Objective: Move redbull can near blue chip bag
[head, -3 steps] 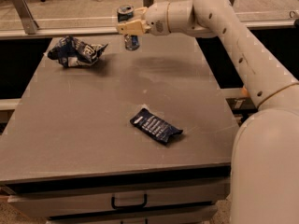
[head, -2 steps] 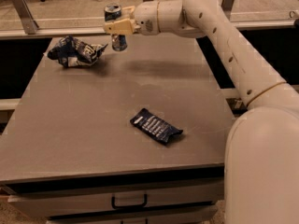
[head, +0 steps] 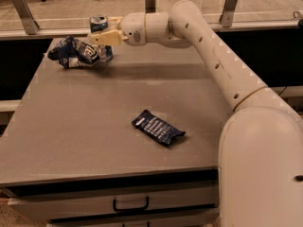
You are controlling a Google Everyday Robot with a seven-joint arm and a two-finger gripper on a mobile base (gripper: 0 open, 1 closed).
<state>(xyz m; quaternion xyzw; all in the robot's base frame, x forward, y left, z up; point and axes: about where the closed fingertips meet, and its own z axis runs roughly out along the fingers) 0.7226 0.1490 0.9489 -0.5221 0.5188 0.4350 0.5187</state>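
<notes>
Releasing the redbull can (head: 98, 22) at the bench's far left corner

Tan fingers (head: 108, 37) are opening across the middle of the can, so its silver top is showing above them and its lower body below. The gripper (head: 101, 37) is hanging over the bench (head: 118, 103) close to the far edge, toward the left corner, and is letting go of the upright can. Whether the can's base is touching the surface cannot be told. The blue chip bag (head: 73, 53) is lying crumpled just beside the can, on the side nearer the left edge, and its right end is reaching up against the can's lower part. Behind the gripper, the white arm (head: 213, 56) is stretching across the far right of the bench and is curving down past the right edge. A flat dark blue packet (head: 158, 128) is lying well apart from both, near the middle of the bench toward the front edge. A drawer handle (head: 130, 205) is showing under the front edge.
</notes>
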